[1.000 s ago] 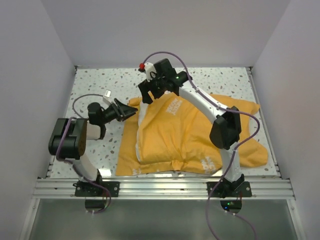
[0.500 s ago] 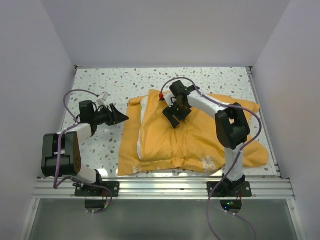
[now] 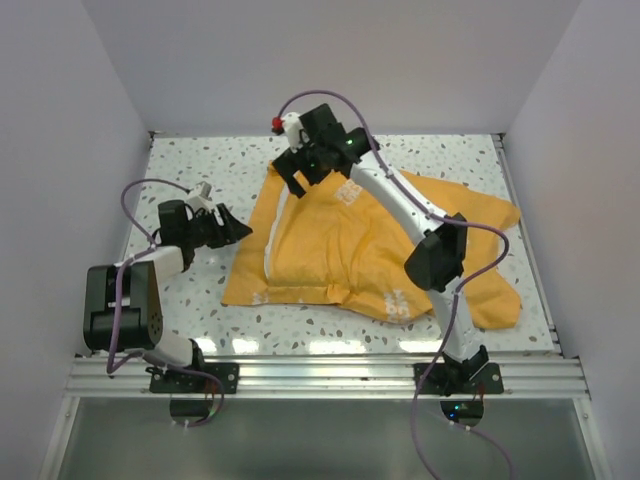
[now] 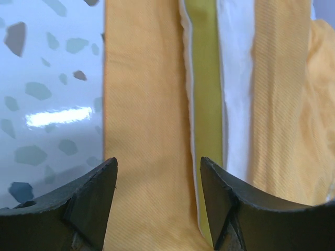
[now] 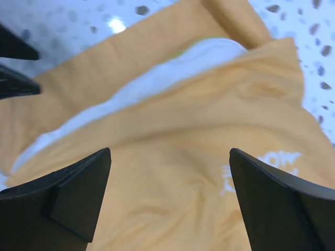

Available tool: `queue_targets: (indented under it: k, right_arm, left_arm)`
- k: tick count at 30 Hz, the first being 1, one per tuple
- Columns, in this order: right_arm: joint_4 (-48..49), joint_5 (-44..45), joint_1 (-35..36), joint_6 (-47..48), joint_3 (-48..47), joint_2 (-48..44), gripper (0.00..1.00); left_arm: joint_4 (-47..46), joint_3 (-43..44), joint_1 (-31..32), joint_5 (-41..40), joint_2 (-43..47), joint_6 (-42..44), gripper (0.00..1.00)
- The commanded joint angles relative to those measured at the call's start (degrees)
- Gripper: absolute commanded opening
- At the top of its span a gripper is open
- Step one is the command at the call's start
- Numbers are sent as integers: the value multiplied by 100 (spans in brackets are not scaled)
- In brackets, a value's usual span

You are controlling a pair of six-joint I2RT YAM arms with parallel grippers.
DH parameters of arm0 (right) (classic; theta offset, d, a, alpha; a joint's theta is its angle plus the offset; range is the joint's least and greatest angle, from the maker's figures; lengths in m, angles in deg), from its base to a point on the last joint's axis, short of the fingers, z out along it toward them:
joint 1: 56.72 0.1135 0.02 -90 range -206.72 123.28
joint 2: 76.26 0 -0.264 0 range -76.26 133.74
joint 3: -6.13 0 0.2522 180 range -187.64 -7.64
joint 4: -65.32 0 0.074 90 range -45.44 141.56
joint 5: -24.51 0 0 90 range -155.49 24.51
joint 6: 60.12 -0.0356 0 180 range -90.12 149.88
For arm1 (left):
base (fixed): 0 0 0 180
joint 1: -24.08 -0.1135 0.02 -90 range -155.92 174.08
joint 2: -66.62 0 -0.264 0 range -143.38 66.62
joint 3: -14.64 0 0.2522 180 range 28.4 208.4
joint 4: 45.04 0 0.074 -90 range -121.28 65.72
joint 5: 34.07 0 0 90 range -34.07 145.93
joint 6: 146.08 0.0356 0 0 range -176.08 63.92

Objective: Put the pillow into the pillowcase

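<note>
Pillow (image 4: 235,83) lies mostly inside pillowcase (image 3: 340,260) on speckled table (image 3: 200,160). White edge w/ yellow-green strip shows at the left-hand opening. L pincer (image 3: 240,230) is low, just beside that opening, jaws apart, empty. R pincer (image 3: 297,178) hangs above far corner, jaws wide, gripping nothing.

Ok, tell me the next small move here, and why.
Probably lower and close the open left gripper on the thin orange fabric pillowcase at its lower hem and draw it outward: the plump cream-white pillow shows its yellow-green edge uncovered at the opening, and the right gripper hovers open above.
</note>
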Motion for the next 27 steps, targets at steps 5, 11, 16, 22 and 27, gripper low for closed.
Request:
queue_targets:
  k: [5,11,16,22,27]
  right_arm:
    - [94,596,726,-1038,-564,797,99]
    - [225,1141,761,-1337,-574,1439,99]
    - [129,1265,884,-927,221,1590,73]
    - [41,-217,604,-20,1972,246,0]
    - [217,-774,374,-37,2221,-704,0]
  left_arm:
    - [466,1161,0,-1085,-628,745,75]
    - [330,1411,-27,-936,-884,818,77]
    - [284,1314,-9,-988,-866,782,77]
    - [653,1612,306,-1023,-1173,1448,79]
    - [812,2103,1124,-1656,-1875,1810,81]
